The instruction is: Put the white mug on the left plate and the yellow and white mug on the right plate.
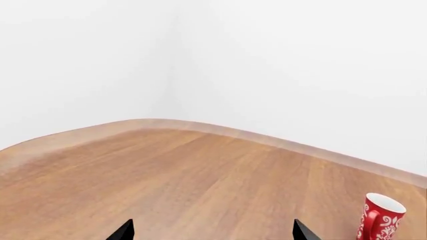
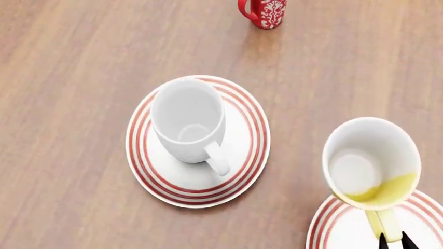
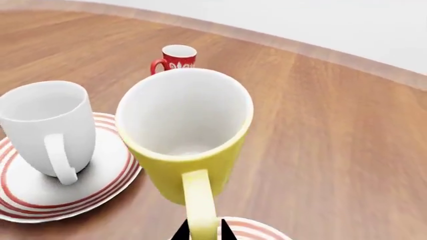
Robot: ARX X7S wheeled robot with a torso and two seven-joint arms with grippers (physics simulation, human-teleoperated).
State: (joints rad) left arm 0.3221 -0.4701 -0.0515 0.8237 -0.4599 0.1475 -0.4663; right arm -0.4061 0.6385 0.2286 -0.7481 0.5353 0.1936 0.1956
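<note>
The white mug (image 2: 188, 120) stands upright on the left plate (image 2: 244, 155), its handle toward me; it also shows in the right wrist view as the white mug (image 3: 48, 125) on the left plate (image 3: 100, 187). The yellow and white mug (image 2: 372, 163) hangs tilted over the far edge of the right plate (image 2: 332, 228), and my right gripper (image 2: 393, 241) is shut on its yellow handle. In the right wrist view the yellow and white mug (image 3: 183, 132) fills the middle, with my right gripper (image 3: 200, 234) pinching the handle above the right plate (image 3: 257, 230). My left gripper (image 1: 213, 231) is open over bare table.
A slim red mug with white pattern (image 2: 264, 12) stands at the far side of the wooden table (image 2: 69, 78); the same red mug (image 1: 381, 216) shows in the left wrist view. The table's rounded far edge (image 1: 200, 127) meets a white wall.
</note>
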